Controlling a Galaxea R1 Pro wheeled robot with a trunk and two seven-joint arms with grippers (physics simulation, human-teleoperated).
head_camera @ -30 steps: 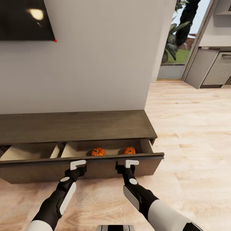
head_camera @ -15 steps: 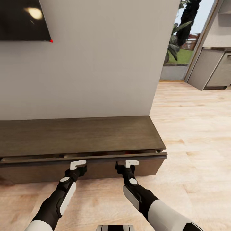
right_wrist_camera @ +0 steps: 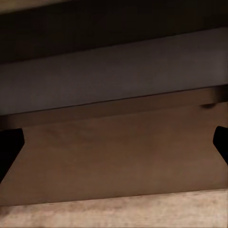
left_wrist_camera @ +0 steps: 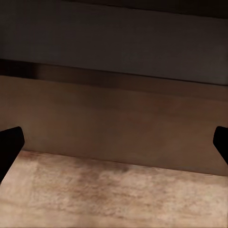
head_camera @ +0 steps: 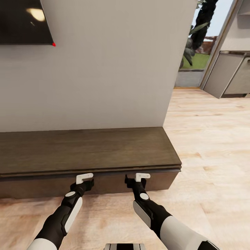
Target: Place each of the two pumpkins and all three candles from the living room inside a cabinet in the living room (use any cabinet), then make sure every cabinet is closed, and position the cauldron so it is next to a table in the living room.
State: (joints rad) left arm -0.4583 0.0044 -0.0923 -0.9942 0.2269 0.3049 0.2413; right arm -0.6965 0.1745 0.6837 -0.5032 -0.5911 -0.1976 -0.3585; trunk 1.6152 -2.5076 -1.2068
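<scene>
The long, low dark-brown cabinet (head_camera: 86,149) stands against the white wall, and its front panel (head_camera: 104,183) sits flush under the flat top. Both pumpkins are hidden. My left gripper (head_camera: 84,178) and right gripper (head_camera: 139,177) are side by side right at the front panel, touching or nearly touching it. In the left wrist view the panel (left_wrist_camera: 118,128) is very close, and the left gripper (left_wrist_camera: 114,147) stands open with its dark fingertips (left_wrist_camera: 9,147) far apart. The right gripper (right_wrist_camera: 114,147) is open too, facing the panel (right_wrist_camera: 118,156) with nothing between its fingers.
A dark TV screen (head_camera: 22,21) hangs on the wall at the upper left. To the right of the cabinet's end, light wood floor (head_camera: 208,139) runs toward grey kitchen units (head_camera: 229,76) and a doorway with plants (head_camera: 194,38).
The cabinet's drawer, open with both pumpkins showing a second ago, has slid shut. The view moved forward toward the wall, with both grippers staying at the drawer front.
</scene>
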